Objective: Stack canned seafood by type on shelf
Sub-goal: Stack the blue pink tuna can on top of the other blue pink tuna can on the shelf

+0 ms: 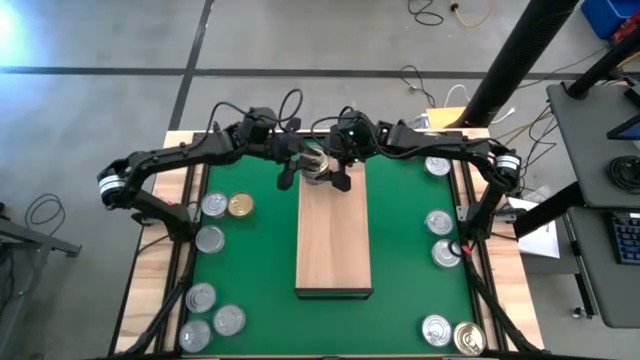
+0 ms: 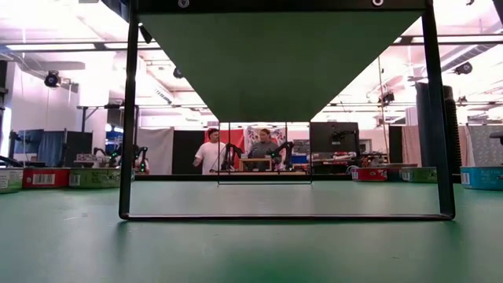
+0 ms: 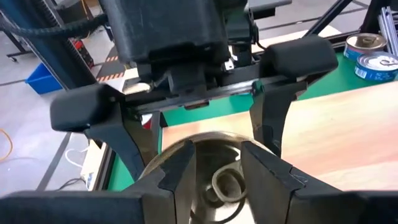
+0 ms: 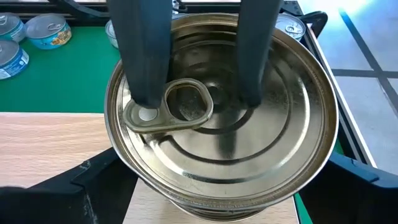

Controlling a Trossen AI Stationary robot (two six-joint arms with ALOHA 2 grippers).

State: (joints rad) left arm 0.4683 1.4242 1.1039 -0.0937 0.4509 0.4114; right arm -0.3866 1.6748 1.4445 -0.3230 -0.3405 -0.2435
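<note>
Far end of shelf blocked, near end free

I see both hands, left hand (image 1: 300,160) and right hand (image 1: 335,168), crowding one tin (image 1: 316,162) at the shelf's (image 1: 334,245) far end; the board nearer me lies bare, with loose tins (image 1: 222,206) lining both green flanks.

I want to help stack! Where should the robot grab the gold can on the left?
Probably its round side wall, coming straight down: the gold can lies flat, lid up. A silver can sits close beside it, so pinch across the free sides.

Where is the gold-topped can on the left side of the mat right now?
In the high view the gold-topped can sits on the left of the green mat, touching a silver-topped can, between the left arm and the shelf.
</note>
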